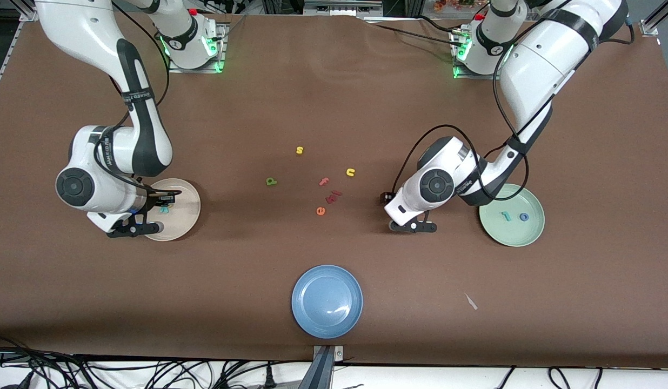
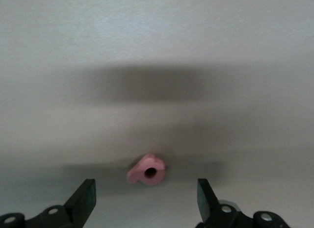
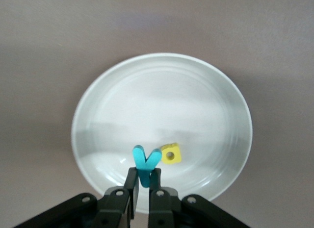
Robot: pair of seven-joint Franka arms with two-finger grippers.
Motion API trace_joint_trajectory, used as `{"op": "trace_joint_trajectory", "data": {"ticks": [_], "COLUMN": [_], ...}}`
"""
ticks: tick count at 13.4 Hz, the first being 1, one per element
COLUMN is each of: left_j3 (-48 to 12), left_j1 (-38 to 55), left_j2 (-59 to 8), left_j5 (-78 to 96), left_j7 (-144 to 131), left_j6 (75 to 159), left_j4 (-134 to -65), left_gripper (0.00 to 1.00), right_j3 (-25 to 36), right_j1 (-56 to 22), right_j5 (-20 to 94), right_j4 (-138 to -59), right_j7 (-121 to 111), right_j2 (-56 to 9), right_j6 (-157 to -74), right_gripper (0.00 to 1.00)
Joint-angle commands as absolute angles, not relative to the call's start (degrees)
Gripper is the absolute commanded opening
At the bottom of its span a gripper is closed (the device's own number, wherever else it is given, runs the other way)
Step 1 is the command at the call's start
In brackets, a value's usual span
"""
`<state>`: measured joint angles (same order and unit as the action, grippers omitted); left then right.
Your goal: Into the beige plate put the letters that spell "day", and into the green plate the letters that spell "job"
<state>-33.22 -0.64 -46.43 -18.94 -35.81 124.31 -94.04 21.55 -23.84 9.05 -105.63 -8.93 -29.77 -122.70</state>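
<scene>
the blue plate (image 1: 327, 301) lay nearest the camera, holding nothing, since neither word belongs there. toward the right arm's end, the right gripper (image 1: 162, 204) was held over the beige plate (image 1: 185, 222) with its jaws pressed on the teal y (image 3: 146, 165), kept upright above the dish, seemingly so it could be dropped beside the yellow a (image 3: 171, 153) already lying inside. the green d (image 1: 271, 181) was left on the cloth (image 1: 334, 108) near the middle, well apart from that plate, so "day" was judged one placed, one in hand, one to fetch. the s (image 1: 299, 150), f (image 1: 324, 181), u (image 1: 351, 172) and e (image 1: 320, 210) were scattered mid-table. the left gripper (image 2: 147, 196) was poised low with jaws spread around the salmon b (image 2: 147, 171), apparently lined up for a pinch. the green plate (image 1: 511, 235) already held the j (image 1: 506, 216) and o (image 1: 523, 217).
</scene>
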Motion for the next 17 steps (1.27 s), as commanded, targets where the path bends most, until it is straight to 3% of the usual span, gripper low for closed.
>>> {"op": "trace_joint_trajectory", "data": {"ticks": [1, 2, 4, 8, 12, 16, 17], "left_j3": [-32.3, -32.2, -31.9, -31.6, -31.6, -31.6, -31.6], "left_j1": [0.3, 0.4, 1.0, 1.0, 1.1, 1.1, 1.1], "left_j2": [-46.6, -46.7, -47.3, -48.2, -48.3, -48.3, -48.3], "left_j5": [-20.5, -20.7, -22.6, -23.6, -23.6, -23.6, -23.3], "left_j7": [-37.2, -37.2, -37.3, -37.3, -37.3, -38.1, -38.9], "left_j6": [126.3, 126.4, 126.4, 126.6, 126.6, 126.5, 126.4], "left_j4": [-94.7, -94.7, -94.7, -94.1, -94.1, -94.1, -94.0], "left_gripper": [0.87, 0.85, 0.85, 0.76, 0.5, 0.35, 0.26], "right_j3": [21.6, 21.6, 21.2, 19.7, 13.6, 7.5, 7.4], "right_j1": [-24.3, -24.3, -24.4, -25.6, -25.6, -26.2, -27.5], "right_j5": [12.0, 12.8, 13.3, 15.6, 15.6, 15.4, 15.3], "right_j4": [-111.6, -111.4, -111.1, -111.1, -111.0, -111.0, -111.0], "right_j7": [-12.3, -12.3, -11.5, -7.1, 6.3, 16.5, 17.3], "right_j2": [-27.6, -27.6, -27.1, -24.4, -23.5, -23.4, -23.5], "right_j6": [-126.8, -126.1, -124.5, -122.0, -122.9, -126.2, -126.6], "right_gripper": [0.0, 0.01, 0.99, 1.0, 1.0, 1.0, 1.0]}}
